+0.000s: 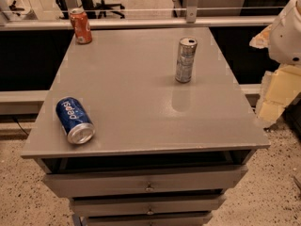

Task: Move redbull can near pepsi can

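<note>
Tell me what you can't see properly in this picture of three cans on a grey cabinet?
The gripper: partly cut off by the right edge.
The slim silver-and-blue redbull can: lettering too small to read.
The orange soda can: label too small to read.
The dark blue pepsi can, on its side: underside hidden against the grey cabinet top.
The drawers: insides hidden behind their fronts.

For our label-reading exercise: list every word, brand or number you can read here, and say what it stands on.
"pepsi": white letters on the wide dark blue soda can, which lies on its side.
Slim silver-grey can with blue patches: markings cannot be read.
Orange metal can: markings cannot be read.
The pincer is partly in view.
</note>
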{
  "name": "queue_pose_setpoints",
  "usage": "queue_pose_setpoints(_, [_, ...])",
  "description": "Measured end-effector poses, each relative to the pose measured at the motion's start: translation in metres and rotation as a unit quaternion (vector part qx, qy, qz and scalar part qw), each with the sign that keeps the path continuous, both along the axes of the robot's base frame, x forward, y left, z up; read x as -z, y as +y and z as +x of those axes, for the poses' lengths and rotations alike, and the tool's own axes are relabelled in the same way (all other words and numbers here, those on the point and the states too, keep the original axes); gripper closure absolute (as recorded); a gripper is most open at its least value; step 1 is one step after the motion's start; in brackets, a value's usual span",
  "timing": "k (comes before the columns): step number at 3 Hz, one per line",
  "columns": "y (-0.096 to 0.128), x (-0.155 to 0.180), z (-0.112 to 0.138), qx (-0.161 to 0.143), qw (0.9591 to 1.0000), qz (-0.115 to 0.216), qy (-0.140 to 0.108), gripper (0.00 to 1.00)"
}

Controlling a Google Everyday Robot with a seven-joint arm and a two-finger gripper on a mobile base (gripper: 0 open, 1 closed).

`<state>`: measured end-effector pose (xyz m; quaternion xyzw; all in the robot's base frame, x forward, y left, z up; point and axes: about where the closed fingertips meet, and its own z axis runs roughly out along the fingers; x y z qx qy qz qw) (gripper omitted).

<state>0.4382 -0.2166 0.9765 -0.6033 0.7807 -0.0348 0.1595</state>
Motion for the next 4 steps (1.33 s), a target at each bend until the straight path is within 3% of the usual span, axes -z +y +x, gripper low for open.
queue_pose_setpoints(2, [0.000,0.004,0.004,0.004,0.9999,0.008,-0.007,0.00])
queue_pose_setpoints(3, [-0.007,0.031,0.026,0.013,0.9989,0.041,-0.015,0.00])
queue_pose_setpoints(4, [-0.011,0.054,0.071,0.014,0.9951,0.082,-0.054,0.00])
